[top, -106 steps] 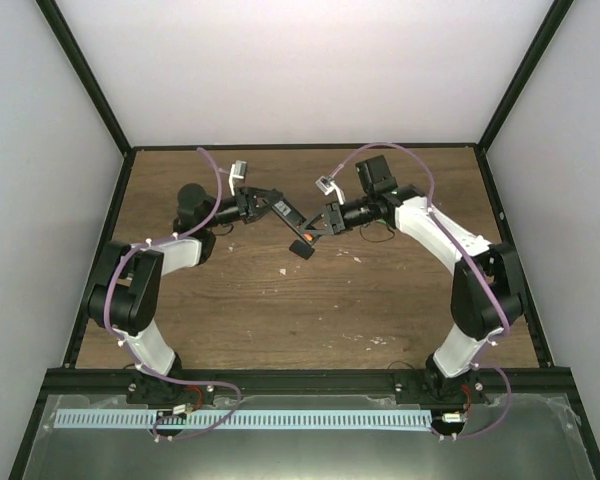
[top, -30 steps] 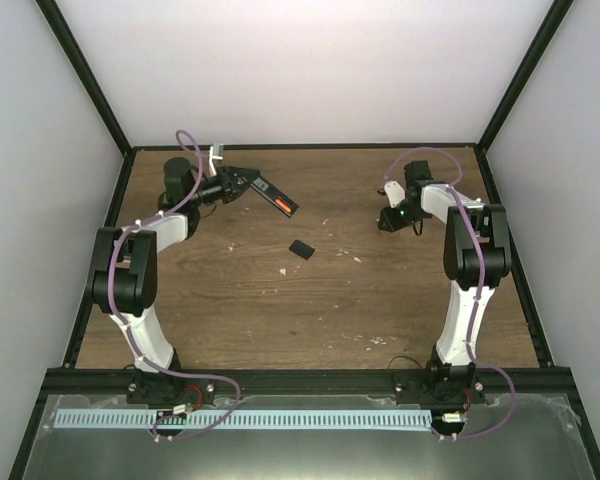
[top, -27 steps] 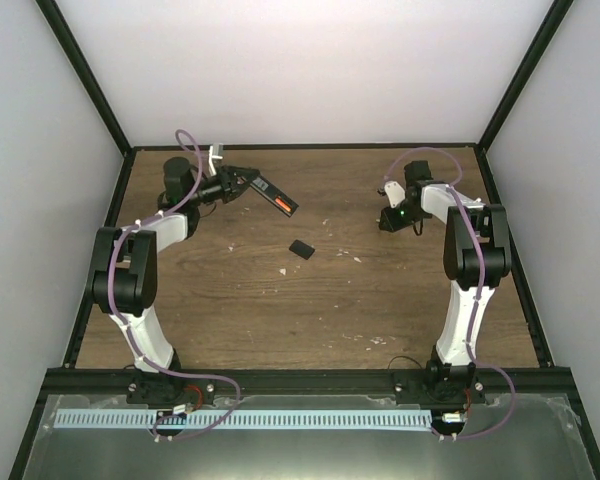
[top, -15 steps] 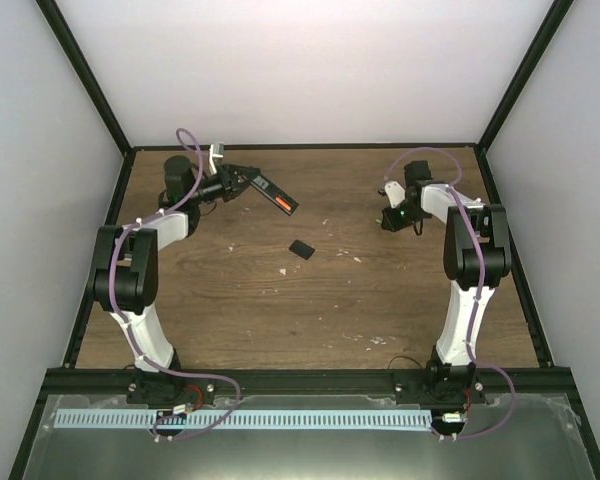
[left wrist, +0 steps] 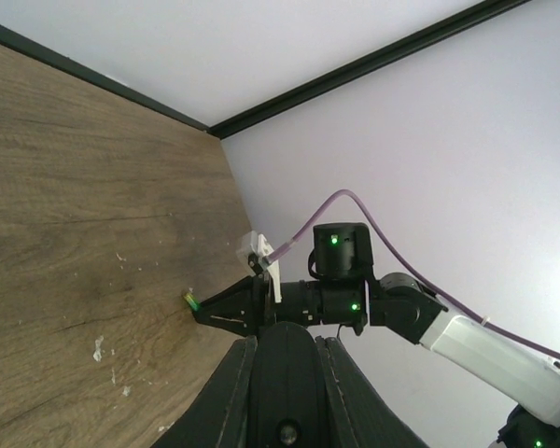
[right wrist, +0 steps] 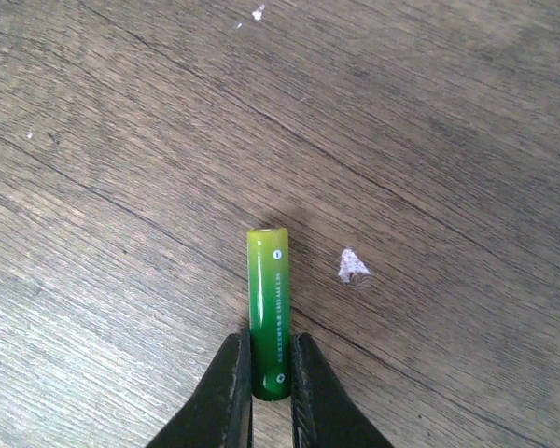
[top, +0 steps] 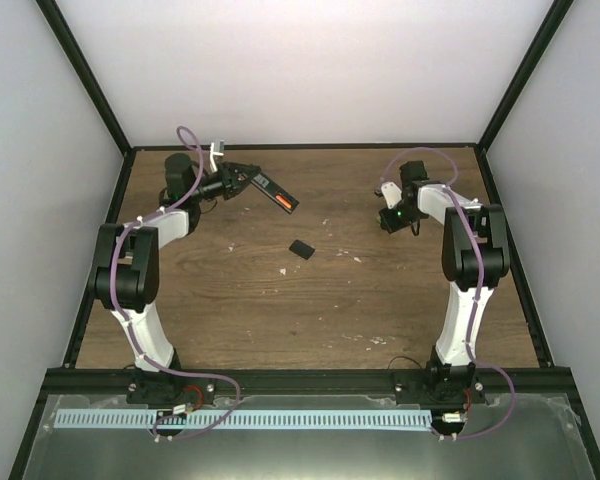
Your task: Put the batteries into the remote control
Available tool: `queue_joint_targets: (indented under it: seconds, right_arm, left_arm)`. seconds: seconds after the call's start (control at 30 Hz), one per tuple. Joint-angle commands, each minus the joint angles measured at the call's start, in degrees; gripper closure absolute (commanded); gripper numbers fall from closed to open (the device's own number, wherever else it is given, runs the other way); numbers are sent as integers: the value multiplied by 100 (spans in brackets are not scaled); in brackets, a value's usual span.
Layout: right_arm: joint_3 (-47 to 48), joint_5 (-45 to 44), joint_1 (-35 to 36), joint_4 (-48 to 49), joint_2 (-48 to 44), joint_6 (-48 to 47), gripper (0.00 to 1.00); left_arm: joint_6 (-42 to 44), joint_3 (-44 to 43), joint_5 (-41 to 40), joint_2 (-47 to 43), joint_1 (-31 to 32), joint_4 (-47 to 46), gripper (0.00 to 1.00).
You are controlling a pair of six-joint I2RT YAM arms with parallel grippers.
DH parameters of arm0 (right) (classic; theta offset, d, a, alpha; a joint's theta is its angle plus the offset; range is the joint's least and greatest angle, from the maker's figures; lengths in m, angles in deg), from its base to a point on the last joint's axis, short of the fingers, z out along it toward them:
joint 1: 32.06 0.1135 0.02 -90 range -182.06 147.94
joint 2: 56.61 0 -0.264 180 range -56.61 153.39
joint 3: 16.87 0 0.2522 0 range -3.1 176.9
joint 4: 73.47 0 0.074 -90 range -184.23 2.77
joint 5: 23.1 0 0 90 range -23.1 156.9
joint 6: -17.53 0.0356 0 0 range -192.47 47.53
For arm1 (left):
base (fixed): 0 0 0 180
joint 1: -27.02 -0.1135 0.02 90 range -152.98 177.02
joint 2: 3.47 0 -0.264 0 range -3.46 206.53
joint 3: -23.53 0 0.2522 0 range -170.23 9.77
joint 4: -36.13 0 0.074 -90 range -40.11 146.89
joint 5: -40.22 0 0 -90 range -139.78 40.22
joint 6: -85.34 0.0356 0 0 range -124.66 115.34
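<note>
My left gripper (top: 242, 180) is shut on the black remote control (top: 275, 195) and holds it above the back left of the table. An orange battery (top: 283, 203) sits in the remote's open bay. In the left wrist view the remote (left wrist: 285, 392) fills the gap between the fingers. My right gripper (top: 388, 218) is at the back right, low over the wood. In the right wrist view it (right wrist: 269, 392) is shut on the near end of a green-yellow battery (right wrist: 269, 299), which lies on or just over the table. That battery's tip also shows in the left wrist view (left wrist: 190, 301).
The small black cover piece (top: 301, 249) lies on the wood between the arms. Pale chips of wood dot the table, one (right wrist: 353, 265) just right of the held battery. Black frame rails edge the table.
Since 3.5 s ago the arms have parted from the middle: the left took the remote back-left, the right went back-right. In the last second the right gripper shifted only slightly.
</note>
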Motion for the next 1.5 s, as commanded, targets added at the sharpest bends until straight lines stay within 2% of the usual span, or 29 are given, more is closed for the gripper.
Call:
queue_joint_targets:
  seconds: [0.0, 0.17, 0.4, 0.77, 1.1, 1.47]
  right_arm:
    - [-68, -106, 73, -81, -151, -78, 94]
    - [-6, -79, 83, -108, -248, -59, 99]
    - [427, 44, 240, -542, -515, 162, 99]
    - [1164, 595, 1298, -1617, -943, 771, 99]
    - [2268, 1264, 1779, -2874, -1006, 1241, 99]
    - [2540, 1644, 2321, -3330, -796, 1611, 99]
  left_arm:
    - [63, -235, 78, 109, -23, -32, 100]
    - [83, -245, 75, 153, -23, -15, 100]
    - [147, -81, 37, 185, -23, -78, 100]
    - [455, 203, 54, 192, 219, 50, 100]
    - [426, 571, 137, 326, 405, -293, 100]
    - [501, 712, 228, 400, 610, -395, 100]
